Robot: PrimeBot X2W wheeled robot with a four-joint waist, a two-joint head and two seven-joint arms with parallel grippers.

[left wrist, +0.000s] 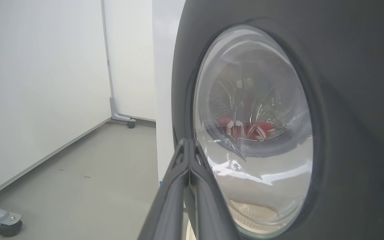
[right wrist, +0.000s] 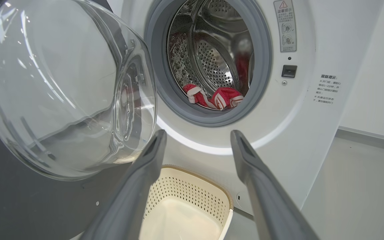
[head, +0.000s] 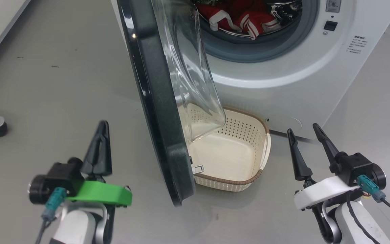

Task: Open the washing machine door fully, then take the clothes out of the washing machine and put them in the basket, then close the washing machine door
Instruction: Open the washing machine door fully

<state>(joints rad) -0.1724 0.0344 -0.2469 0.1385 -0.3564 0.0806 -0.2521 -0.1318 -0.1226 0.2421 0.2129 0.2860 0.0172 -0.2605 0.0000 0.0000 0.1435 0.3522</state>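
Grey floor (head: 63,84); washing machine door (head: 154,101) ajar; left gripper (head: 103,125) closed, empty; right gripper (head: 302,128) spread.

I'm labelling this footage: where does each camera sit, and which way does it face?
Head view: on the head, looking down at the door, basket, shut left gripper and open right gripper.
Left wrist view: along its fingers at the door's outer face.
Right wrist view: between its fingers into the washing machine.
Shared: the clothes.
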